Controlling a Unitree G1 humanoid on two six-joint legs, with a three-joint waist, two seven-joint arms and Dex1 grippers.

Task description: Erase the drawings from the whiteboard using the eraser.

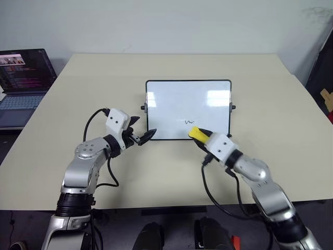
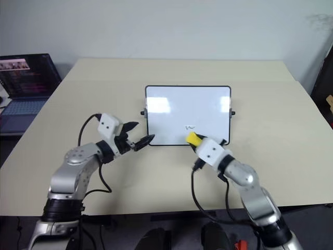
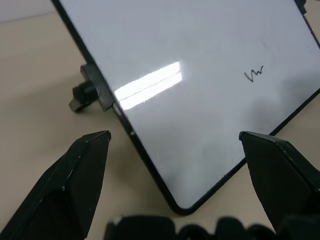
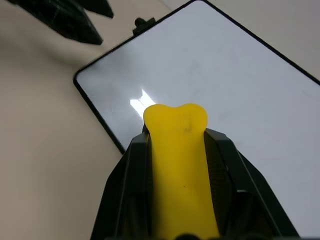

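From the head camera, the small glossy white whiteboard with a thin black frame stood propped up on the beige table, one short wavy dark marker drawing left near its near edge, while the right gripper clamped the small bright yellow eraser just beside that mark and the left gripper stood spread open at the board's near left corner. In the left wrist view, the two black fingers sat wide apart either side of that corner, touching nothing. In the right wrist view, the eraser was pinched between closed jaws, its tip over the white surface.
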